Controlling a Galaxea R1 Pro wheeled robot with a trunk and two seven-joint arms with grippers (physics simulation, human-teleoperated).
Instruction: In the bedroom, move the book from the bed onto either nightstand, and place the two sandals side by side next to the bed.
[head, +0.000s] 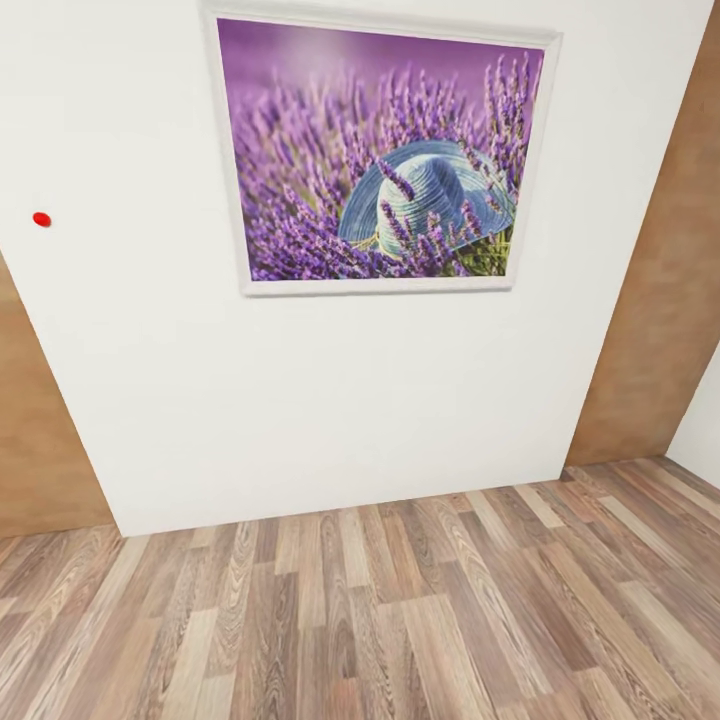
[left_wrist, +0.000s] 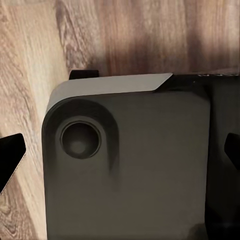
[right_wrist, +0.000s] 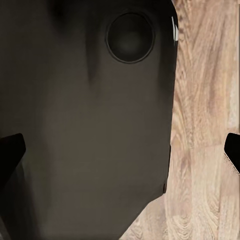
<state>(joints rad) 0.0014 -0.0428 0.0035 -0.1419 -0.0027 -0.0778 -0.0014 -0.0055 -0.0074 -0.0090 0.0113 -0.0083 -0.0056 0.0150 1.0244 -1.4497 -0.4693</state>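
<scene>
Well, I'm on my way, facing a white wall (head: 330, 400) with a framed lavender picture (head: 385, 155) at the upper centre of the head view and wood-plank floor (head: 400, 620) along the bottom; a small red dot (head: 41, 219) sits at the left. The book, bed, nightstand and sandals are elsewhere, so I judge no step is begun. My left fingers (left_wrist: 11, 157) and right fingers (right_wrist: 10, 150) are spread wide, empty, hanging over my dark base (left_wrist: 130, 170), presumably tucked for travel.
</scene>
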